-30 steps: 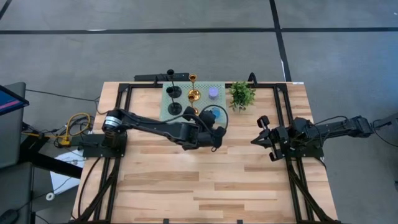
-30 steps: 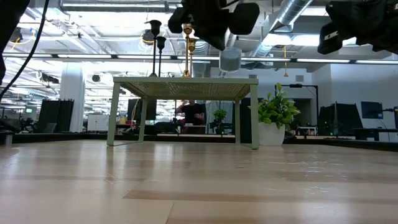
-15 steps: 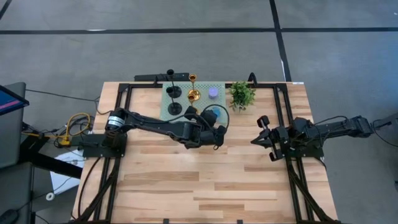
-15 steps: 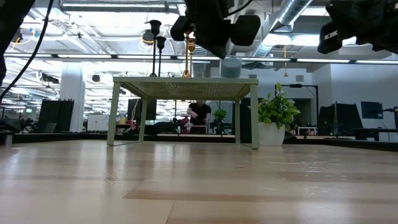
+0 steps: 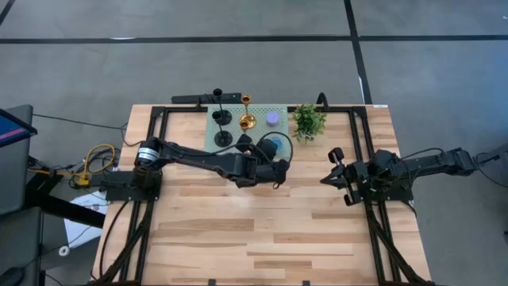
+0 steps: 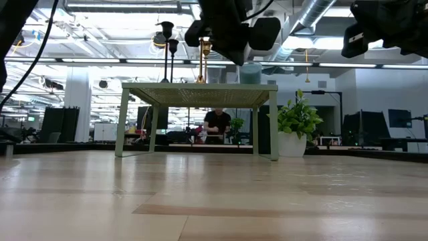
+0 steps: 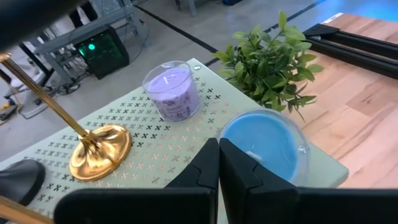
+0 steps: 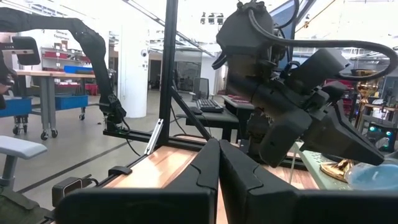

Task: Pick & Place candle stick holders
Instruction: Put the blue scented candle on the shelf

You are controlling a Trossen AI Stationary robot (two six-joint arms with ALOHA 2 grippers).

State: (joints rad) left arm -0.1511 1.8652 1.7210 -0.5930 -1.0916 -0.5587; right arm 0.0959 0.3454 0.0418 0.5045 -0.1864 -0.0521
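A: What sits on the green perforated stand (image 5: 279, 109)?

B: 4 candle stick holders at its left half. 2 black ones (image 5: 217, 106) on the far left, a gold one (image 5: 246, 112) just right of them, and another gold stem (image 7: 12, 208) just showing at the frame edge in the left wrist view. Low view shows the stems (image 6: 166, 52) upright on the stand top.

A: Other items?

B: Purple candle in a glass jar (image 7: 172, 91) right of the gold base (image 7: 99, 152). A blue candle in an open glass jar at the stand's near right corner. Green potted plant (image 5: 308, 121) on the table just off the stand's right edge.

A: Left gripper?

B: Left gripper (image 7: 219, 163) hangs over the stand's near edge beside the blue candle, fingers pressed together, holding nothing. The left arm (image 5: 198, 158) crosses in front of the stand.

A: Right gripper?

B: Right gripper (image 8: 219, 163) is well apart, over the table's right side, fingers together, empty. Its view looks toward the left arm's wrist.

A: Background?

B: A person (image 6: 215, 126) beyond the table, seen under the stand.
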